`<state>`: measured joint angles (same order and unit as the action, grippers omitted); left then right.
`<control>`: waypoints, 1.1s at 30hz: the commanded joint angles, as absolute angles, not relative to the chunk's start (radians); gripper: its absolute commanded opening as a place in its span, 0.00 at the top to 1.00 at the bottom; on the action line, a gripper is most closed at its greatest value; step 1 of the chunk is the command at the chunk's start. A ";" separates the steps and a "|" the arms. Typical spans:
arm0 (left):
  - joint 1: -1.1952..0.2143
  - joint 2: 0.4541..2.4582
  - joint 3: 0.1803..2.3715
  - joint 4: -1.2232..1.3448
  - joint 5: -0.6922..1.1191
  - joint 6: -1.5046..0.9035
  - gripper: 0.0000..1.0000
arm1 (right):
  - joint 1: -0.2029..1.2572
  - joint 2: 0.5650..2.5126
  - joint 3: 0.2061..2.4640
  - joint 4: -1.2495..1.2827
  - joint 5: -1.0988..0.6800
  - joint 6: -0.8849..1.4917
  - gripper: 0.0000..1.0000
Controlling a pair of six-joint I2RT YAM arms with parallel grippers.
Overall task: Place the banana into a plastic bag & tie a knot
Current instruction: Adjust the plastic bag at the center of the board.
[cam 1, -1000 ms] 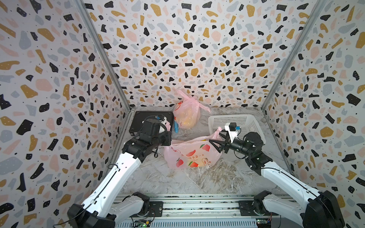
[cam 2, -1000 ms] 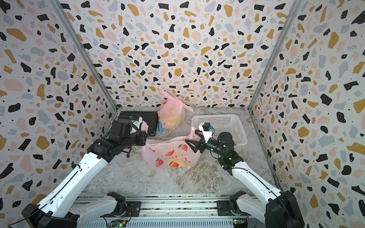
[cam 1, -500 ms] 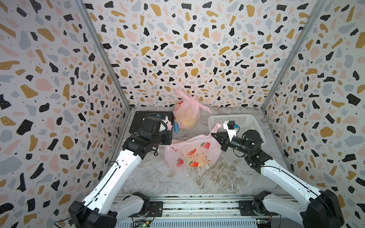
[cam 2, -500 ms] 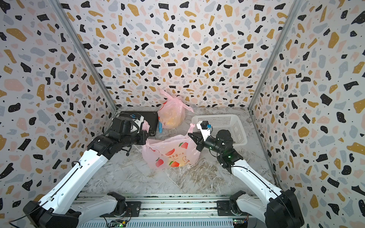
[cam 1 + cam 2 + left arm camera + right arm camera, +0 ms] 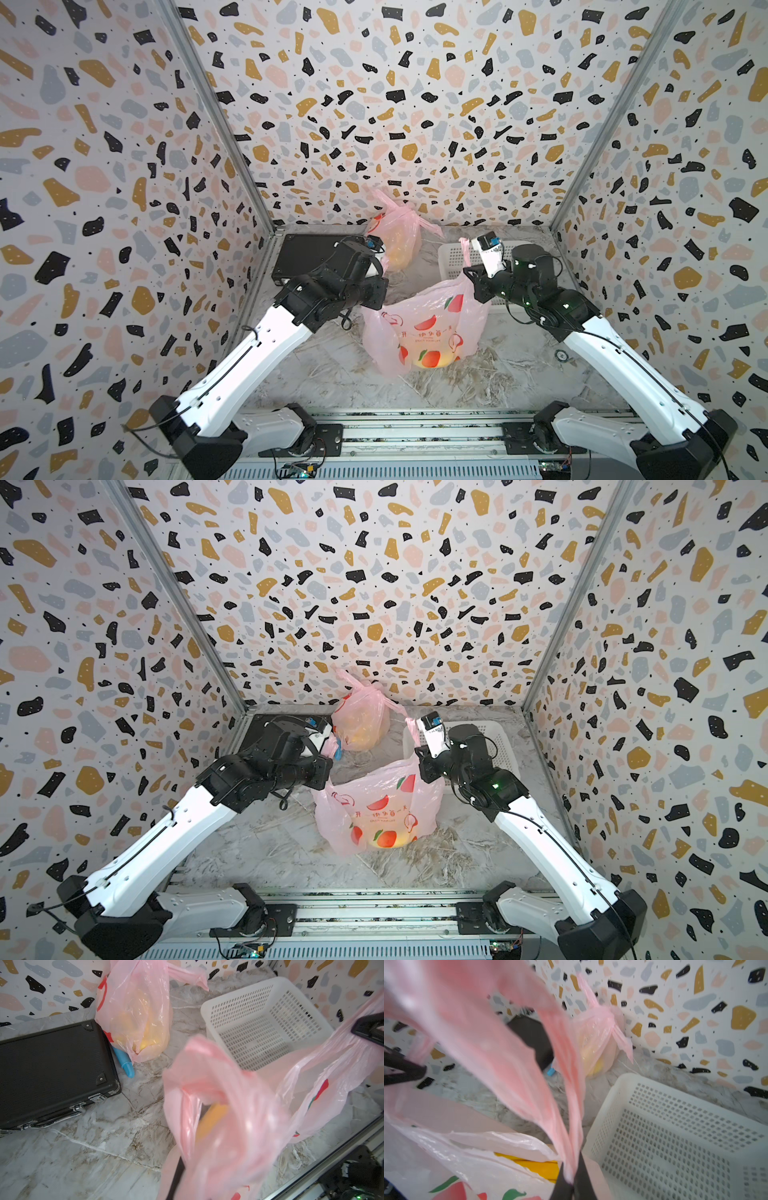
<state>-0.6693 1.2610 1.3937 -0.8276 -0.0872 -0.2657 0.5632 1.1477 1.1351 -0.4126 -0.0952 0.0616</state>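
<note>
Top views first: in both I see the pink plastic bag (image 5: 419, 332) (image 5: 374, 812) in the middle of the tabletop (image 5: 332, 374), stretched up between my two arms. The banana (image 5: 440, 359) is a yellow shape low inside it. The left gripper (image 5: 326, 750) is closed on one handle of the bag, though the wrist hides most of it. The right gripper (image 5: 468, 272) is clamped on the other handle, whose loose end sticks up past it. Along the back edge stand a second, knotted bag (image 5: 395, 245), a black case (image 5: 307, 257) in the back left corner and a white basket (image 5: 451, 257) toward the back right, just behind the right gripper. On the left wrist view the handle is bunched and blurred over one dark finger (image 5: 176, 1176), so the jaws themselves are hidden from me. A blue object (image 5: 125, 1064) lies between the case and the knotted bag. On the right wrist view both fingers (image 5: 560, 1184) pinch the gathered handle tight. The banana shows yellow inside the bag's mouth, and the basket sits just beside it.
</note>
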 commanded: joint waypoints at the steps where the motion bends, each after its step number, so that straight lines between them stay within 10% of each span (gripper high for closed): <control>1: -0.676 1.319 1.367 -0.758 -0.078 -0.198 1.00 | 0.578 1.199 1.106 -0.532 0.009 0.032 1.00; 12: -0.734 1.489 1.455 -0.744 -0.059 -0.108 1.00 | 0.580 1.220 1.062 -0.481 -0.037 0.101 1.00; 24: -0.886 1.738 1.789 -0.942 -0.499 -0.029 1.00 | 0.580 1.179 1.109 -0.506 0.088 0.123 1.00; 33: -0.883 1.657 1.683 -0.888 -0.388 0.050 1.00 | 0.580 1.179 1.177 -0.555 0.117 0.100 1.00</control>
<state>-0.8864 1.6653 1.7508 -0.8955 -0.4229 0.0063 0.5762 1.1820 1.1831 -0.5274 0.1043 0.1066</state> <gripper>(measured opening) 0.047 0.042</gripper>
